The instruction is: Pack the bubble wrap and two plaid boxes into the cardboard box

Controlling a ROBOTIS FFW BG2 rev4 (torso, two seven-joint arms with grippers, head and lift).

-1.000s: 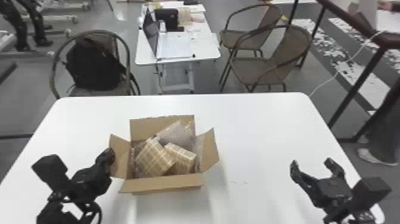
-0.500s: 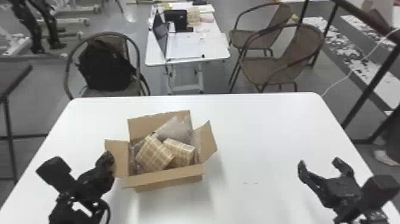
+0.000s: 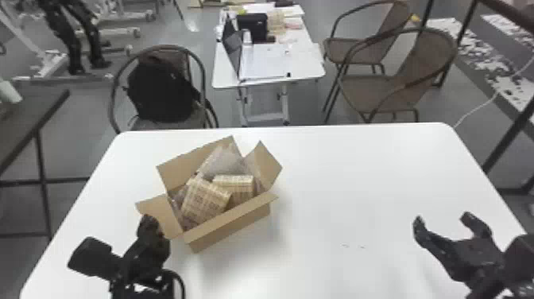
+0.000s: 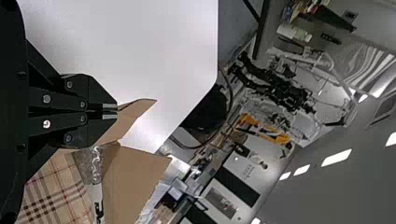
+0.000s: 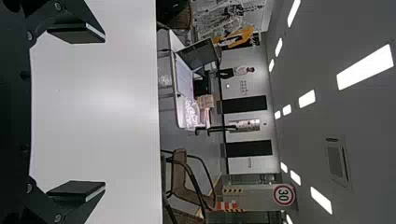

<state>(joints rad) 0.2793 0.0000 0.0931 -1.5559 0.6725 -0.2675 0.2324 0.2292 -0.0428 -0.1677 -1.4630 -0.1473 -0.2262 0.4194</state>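
Where the smooth white bench (image 3: 357, 179) begins on the left, the left gripper (image 3: 149, 223) sits over its near part, against the left flap (image 3: 159, 212) of the cardboard box. Its two flat black fingers (image 4: 102, 100) are pressed together, pinching the edge of that flap.

Just to the right stands the one cardboard box (image 3: 222, 230), plain brown, matte and rectangular, on the left half of the bench and turned at an angle to its edges. Its four flaps are all open: the left one beside the gripper, the rear one (image 3: 188, 161) raised, the near one folded outward along the front, and the right one (image 3: 269, 167) standing up to a pointed corner.

Inside are both plaid boxes, two in all. The left plaid box (image 3: 204, 200) lies tilted, a flat-faced block in tan check crossed by dark bands and thin red lines, as the left wrist view shows. Behind it and reaching toward the right is the bubble wrap (image 3: 224, 161), clear, crinkled and shiny, with more of it along the left and right inner walls; how many pieces there are, I cannot tell. The right plaid box (image 3: 236, 183), in the same check with a paler top face, sits partly behind the left one's corner, beside the wrap.

Well apart from the box, over the right end of the bench, is the right gripper (image 3: 442, 220), its fingers (image 5: 77, 33) spread wide with nothing between them.
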